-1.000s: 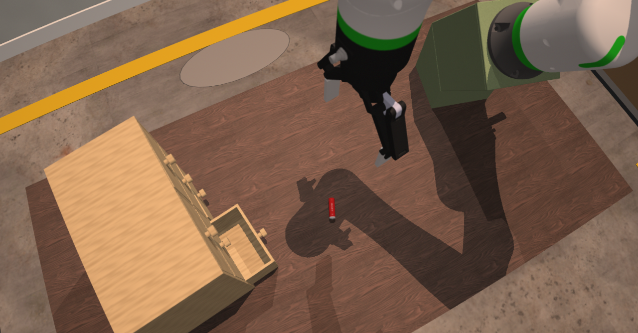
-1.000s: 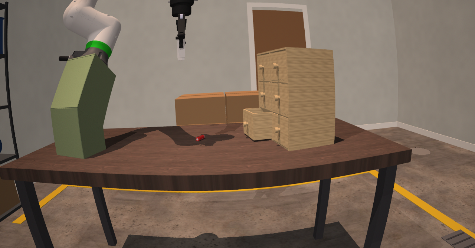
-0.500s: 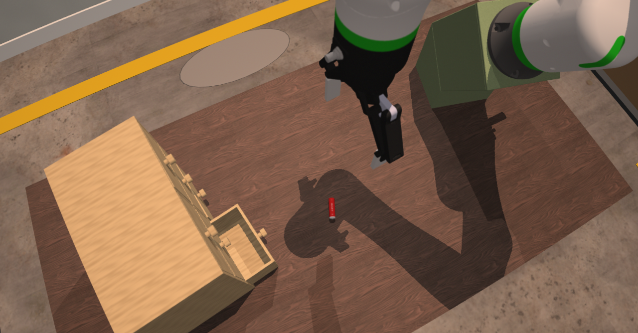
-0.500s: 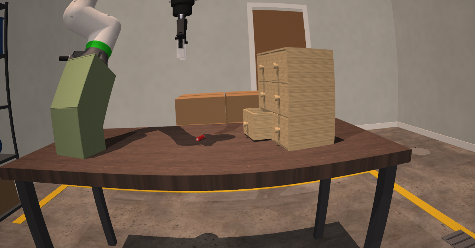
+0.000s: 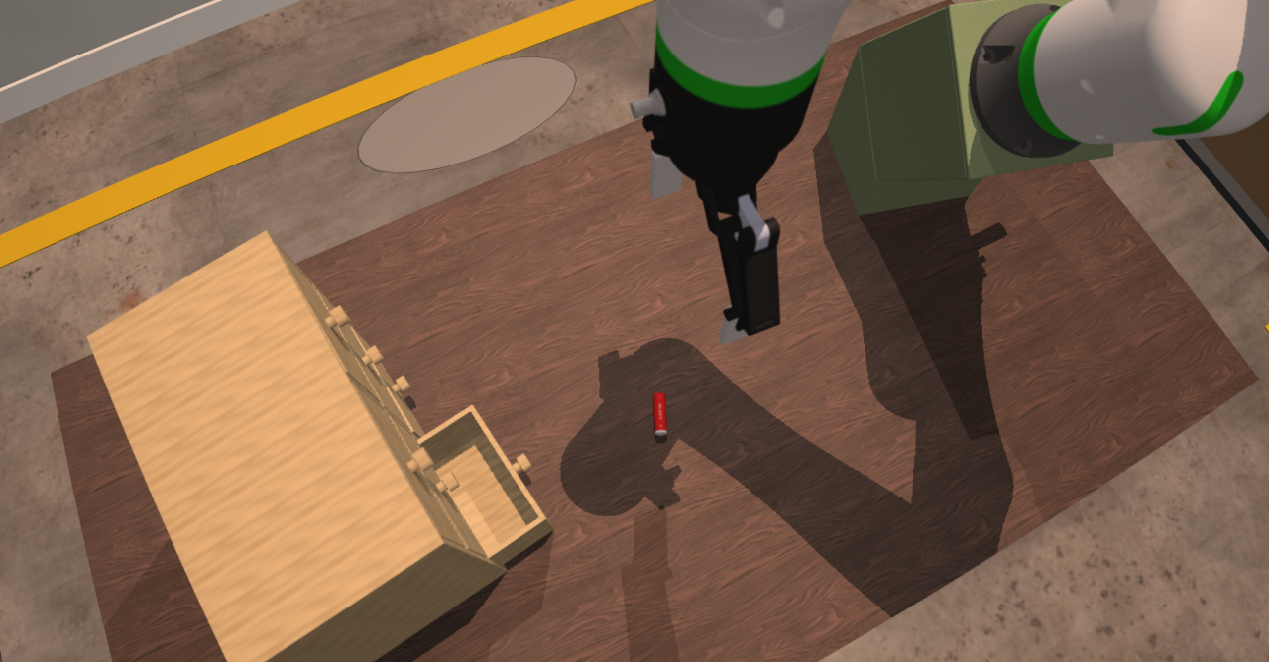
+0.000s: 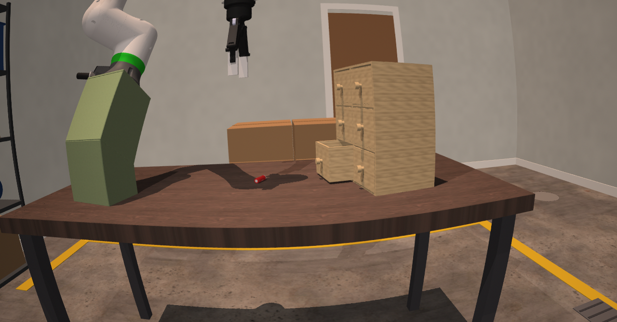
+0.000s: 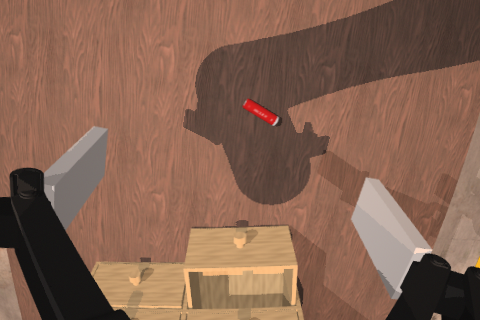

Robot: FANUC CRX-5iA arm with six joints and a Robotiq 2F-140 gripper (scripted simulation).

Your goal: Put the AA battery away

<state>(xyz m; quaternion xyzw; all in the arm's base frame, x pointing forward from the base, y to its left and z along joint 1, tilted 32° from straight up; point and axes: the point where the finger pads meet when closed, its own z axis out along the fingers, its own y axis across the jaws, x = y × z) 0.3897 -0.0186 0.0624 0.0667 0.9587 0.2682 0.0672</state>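
Note:
A red AA battery (image 5: 659, 414) (image 6: 260, 178) (image 7: 261, 112) lies on its side on the table, in the arm's shadow. My gripper (image 5: 699, 254) (image 6: 238, 70) (image 7: 235, 177) is open and empty, high above the table. The wooden chest (image 5: 266, 445) (image 6: 403, 126) (image 7: 155, 291) stands upright, with two columns of drawers in three rows. Its bottom drawer in the left column of the exterior view (image 5: 530, 543) (image 6: 338, 165) (image 7: 212, 247) is pulled partly out. I see no battery in its visible part; its rear is hidden inside the chest. The other drawers look pushed in, their contents hidden.
The table (image 5: 532, 303) (image 6: 207, 207) (image 7: 100, 60) carries the chest and the green robot base (image 5: 913, 117) (image 6: 90, 168) at its opposite end. The open drawer and its knob (image 5: 521, 463) (image 6: 318, 161) (image 7: 240, 240) project toward the battery. Cardboard boxes (image 6: 261, 143) stand beyond the table.

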